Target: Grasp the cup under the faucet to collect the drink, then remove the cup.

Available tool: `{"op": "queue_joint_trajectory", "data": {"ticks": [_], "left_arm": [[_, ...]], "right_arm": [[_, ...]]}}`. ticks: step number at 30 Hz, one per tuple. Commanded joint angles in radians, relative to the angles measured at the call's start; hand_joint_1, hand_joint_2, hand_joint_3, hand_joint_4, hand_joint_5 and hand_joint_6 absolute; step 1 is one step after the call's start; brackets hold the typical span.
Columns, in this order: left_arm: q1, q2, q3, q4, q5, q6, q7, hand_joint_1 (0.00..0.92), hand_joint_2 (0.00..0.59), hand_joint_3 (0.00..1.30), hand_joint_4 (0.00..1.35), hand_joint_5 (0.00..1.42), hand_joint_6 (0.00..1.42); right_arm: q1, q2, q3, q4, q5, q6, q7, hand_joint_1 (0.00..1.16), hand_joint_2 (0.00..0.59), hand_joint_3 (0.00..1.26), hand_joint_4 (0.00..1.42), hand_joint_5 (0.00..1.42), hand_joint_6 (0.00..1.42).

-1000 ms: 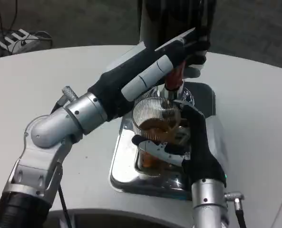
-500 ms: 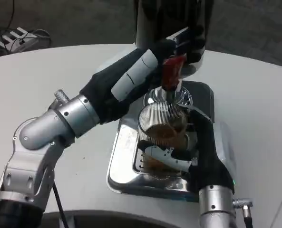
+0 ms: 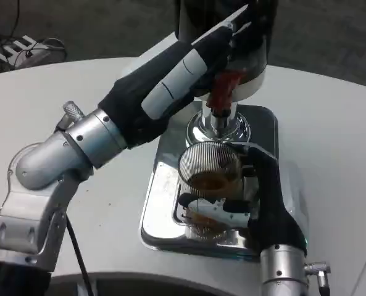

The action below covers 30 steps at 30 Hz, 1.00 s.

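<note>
Holding the cup (image 3: 208, 179) from its right side, your right robot hand (image 3: 257, 197) has its dark fingers wrapped around the ribbed glass wall, so that hand is grasping the cup. The cup is held upright above the steel drip tray (image 3: 158, 203), just below and slightly toward you from the chrome faucet (image 3: 218, 120); amber drink already sits in its lower part. Its long axis runs vertically, straight up toward the spout, and the mouth opens to the camera.

Your left robot hand (image 3: 223, 46) reaches over the tray to the dispenser (image 3: 223, 24) and lies against the red tap lever (image 3: 223, 89). Its fingers are spread open, not clenched on the lever.

The relation that matters for you: the cup lies left of the right palm and directly in its grasp, so the right arm is the nearer one by far. To remove it, judge a pull toward you and to the right, clear of the tray onto the white counter (image 3: 331, 135), keeping the axis upright to avoid spilling.
</note>
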Motion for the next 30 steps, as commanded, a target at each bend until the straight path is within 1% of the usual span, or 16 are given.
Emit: {"op": "queue_joint_trajectory", "data": {"ticks": [1,4,7,13,18,22,25,30], "left_arm": [[0.016,0.017,0.01,-0.077,-0.04,0.04,-0.022,0.0,0.069,0.0,0.0,0.0,0.0],[0.021,0.026,0.014,-0.133,-0.052,0.057,-0.021,0.0,0.068,0.0,0.0,0.0,0.0],[0.038,0.045,0.018,-0.198,-0.048,0.059,-0.019,0.0,0.067,0.0,0.0,0.0,0.0],[0.126,0.066,0.037,-0.296,-0.023,0.019,0.007,0.0,0.074,0.03,0.01,0.06,0.0],[0.24,0.088,0.085,-0.397,0.022,-0.086,0.05,0.0,0.074,0.1,0.1,0.13,0.04],[0.325,0.101,0.125,-0.427,0.062,-0.196,0.079,0.0,0.076,0.18,0.2,0.22,0.13],[0.377,0.122,0.131,-0.422,0.073,-0.271,0.065,0.0,0.075,0.22,0.23,0.26,0.16],[0.404,0.146,0.125,-0.406,0.08,-0.341,0.066,0.0,0.078,0.24,0.25,0.27,0.18]], "right_arm": [[0.005,0.013,0.008,-0.045,-0.007,-0.009,-0.005,0.96,0.093,0.89,1.03,1.18,1.31],[0.008,0.014,0.011,-0.057,-0.01,-0.009,-0.002,0.96,0.093,0.89,1.04,1.18,1.32],[0.014,0.013,0.015,-0.074,-0.013,-0.005,0.007,0.96,0.093,0.89,1.04,1.18,1.32],[0.016,0.009,0.019,-0.106,-0.018,-0.001,0.033,0.96,0.093,0.89,1.05,1.18,1.32],[0.034,0.01,0.021,-0.147,-0.018,0.005,0.054,0.96,0.093,0.89,1.05,1.18,1.32],[0.07,-0.007,0.023,-0.192,-0.019,0.01,0.085,0.96,0.093,0.89,1.05,1.18,1.32],[0.087,-0.011,0.018,-0.215,-0.02,0.014,0.095,0.96,0.093,0.89,1.05,1.18,1.32],[0.112,-0.007,0.02,-0.25,-0.018,0.02,0.105,0.96,0.093,0.89,1.05,1.18,1.32]]}}
